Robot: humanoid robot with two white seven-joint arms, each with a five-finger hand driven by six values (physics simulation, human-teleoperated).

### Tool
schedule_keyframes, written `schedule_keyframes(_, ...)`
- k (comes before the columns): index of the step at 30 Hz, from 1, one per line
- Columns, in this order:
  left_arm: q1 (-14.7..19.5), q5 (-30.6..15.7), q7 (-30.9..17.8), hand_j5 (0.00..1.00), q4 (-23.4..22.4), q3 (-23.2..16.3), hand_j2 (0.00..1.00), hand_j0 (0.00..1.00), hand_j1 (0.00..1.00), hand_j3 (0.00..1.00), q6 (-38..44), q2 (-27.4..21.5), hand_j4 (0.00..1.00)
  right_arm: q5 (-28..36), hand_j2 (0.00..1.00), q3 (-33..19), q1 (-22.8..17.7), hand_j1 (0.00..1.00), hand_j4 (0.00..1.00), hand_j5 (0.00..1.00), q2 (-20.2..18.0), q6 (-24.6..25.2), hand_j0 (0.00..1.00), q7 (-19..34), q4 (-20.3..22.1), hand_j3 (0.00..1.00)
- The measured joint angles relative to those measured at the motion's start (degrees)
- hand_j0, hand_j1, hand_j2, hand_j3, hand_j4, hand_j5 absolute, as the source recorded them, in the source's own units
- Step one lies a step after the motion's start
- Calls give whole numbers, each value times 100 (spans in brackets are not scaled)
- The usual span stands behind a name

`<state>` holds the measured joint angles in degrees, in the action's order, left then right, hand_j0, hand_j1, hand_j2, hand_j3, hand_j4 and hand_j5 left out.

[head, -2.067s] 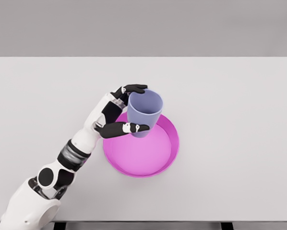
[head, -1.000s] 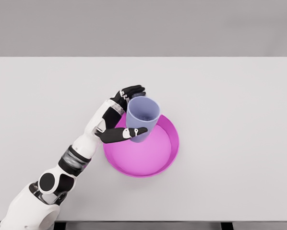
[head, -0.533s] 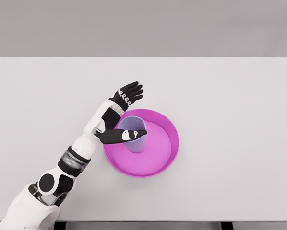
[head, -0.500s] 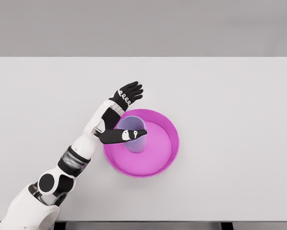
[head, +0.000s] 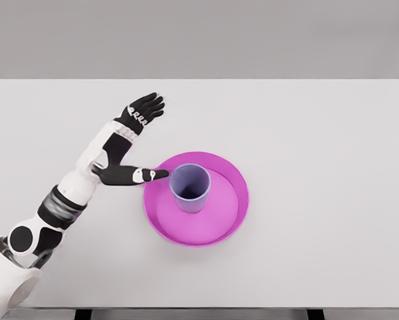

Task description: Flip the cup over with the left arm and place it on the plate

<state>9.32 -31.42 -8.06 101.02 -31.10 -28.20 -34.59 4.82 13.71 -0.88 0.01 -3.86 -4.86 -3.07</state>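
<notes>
**A:** Where does the lavender cup (head: 190, 188) stand?

**B:** Upright on the magenta plate (head: 223, 223), mouth open toward the camera, a little toward ten o'clock from the plate's middle. Its long axis runs roughly vertical, so it looks flipped and set down; nothing is gripping it.

**A:** And the left hand (head: 123, 147)?

**B:** Spread wide and holding nothing. The fingers (head: 146, 107) fan out toward one o'clock, well clear of the plate, while the thumb (head: 141, 175) lies out flat toward three o'clock, its tip right at the plate's left rim, close to the cup though I judge it not touching.

**A:** So which way is the cup from the hand?

**B:** Toward four o'clock from the palm, close beyond the thumb tip. That is the relation that matters: the thumb sits between palm and cup, so any sweep of the arm toward three o'clock could knock the cup over.

**A:** The right arm?

**B:** Not visible anywhere. The left hand is the only one near.

**A:** What would the next move call for, then?

**B:** In my judgement the placing is done, and only drawing the hand away remains. The safe line is away from the plate toward nine o'clock over the white table (head: 319, 133), keeping the thumb off the rim.
</notes>
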Motion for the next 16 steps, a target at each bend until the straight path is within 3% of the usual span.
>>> schedule_keyframes(4, 141, 164, -747, 100, -8, -8, 100, 100, 100, 100, -501, -1287, 100, 0, 100, 0, 0, 100, 100, 100, 0, 0, 100, -1, 0, 100)
schedule_keyframes(6, 255, 207, -1151, 100, -23, -7, 100, 100, 100, 100, -590, -1658, 100, 0, 100, 0, 0, 100, 100, 100, 0, 0, 100, -2, 0, 100)
schedule_keyframes(11, 325, 314, -1557, 100, -163, -11, 100, 100, 100, 100, -669, -2257, 100, 0, 100, 0, 0, 100, 100, 100, 0, 0, 100, -1, 0, 100)
schedule_keyframes(16, 352, 318, -1687, 100, -228, -1, 100, 100, 100, 100, -685, -2433, 100, 0, 100, 0, 0, 100, 100, 100, 0, 0, 100, -3, 0, 100)
